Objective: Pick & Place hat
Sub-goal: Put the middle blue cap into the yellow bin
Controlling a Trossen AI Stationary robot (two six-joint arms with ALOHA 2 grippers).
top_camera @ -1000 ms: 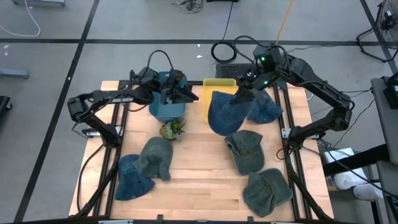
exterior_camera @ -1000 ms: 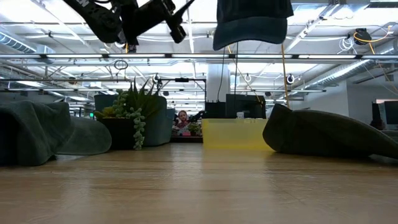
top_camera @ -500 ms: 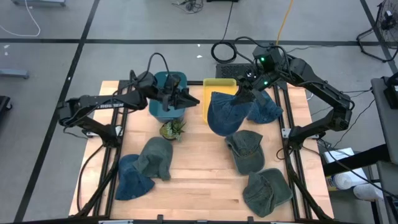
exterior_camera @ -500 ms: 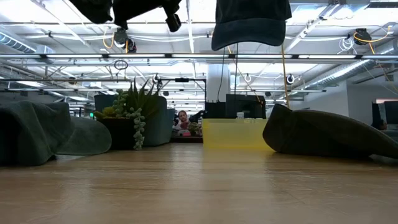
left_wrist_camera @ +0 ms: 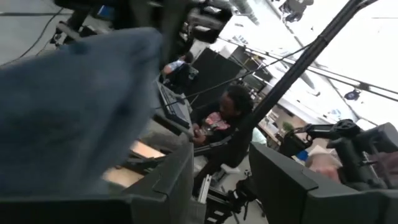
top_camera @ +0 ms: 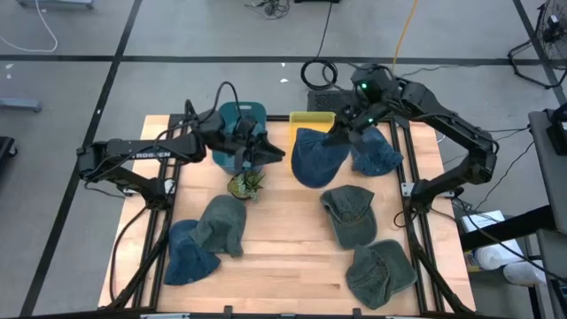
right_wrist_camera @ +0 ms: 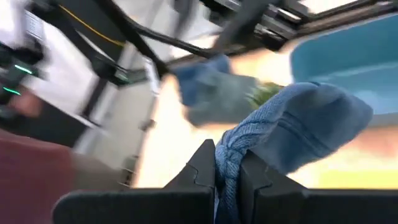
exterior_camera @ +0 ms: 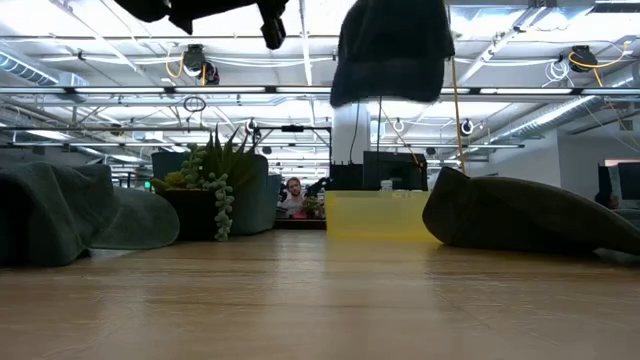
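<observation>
- The blue hat [top_camera: 316, 159] hanging from the right gripper [top_camera: 337, 130] looks light and floppy; the crown is soft and only the curved brim holds its shape, so I'd judge it swings and sags when carried.
- The fabric is soft and not slippery by the look of it; a pinch on a gathered fold near the crown or brim seems the sensible hold, and the right wrist view shows just that: the two dark fingers [right_wrist_camera: 202, 169] pressed tight on a bunched fold of blue cloth.
- It is denim-blue with a terry-like weave, shaped like a baseball cap, darker in the folds.
- Nearest me on the wooden table [top_camera: 275, 230], at about 5 o'clock, lies a green cap [top_camera: 381, 273]; at 7 o'clock a blue hat [top_camera: 188, 253] lies touching a green one [top_camera: 221, 225].
- Toward the middle, at 3 o'clock, sits another green cap [top_camera: 350, 213], and a small potted plant [top_camera: 246, 184] stands left of centre.
- Farther back, the held hat hangs clear of the table at about 1 o'clock, overlapping the yellow bin [top_camera: 311, 122] from above, with another blue hat [top_camera: 376, 152] lying just beside.
- At 11 o'clock the left gripper [top_camera: 266, 151] hovers over the teal bin [top_camera: 229, 151], fingers partly apart, gripping nothing I can see.
</observation>
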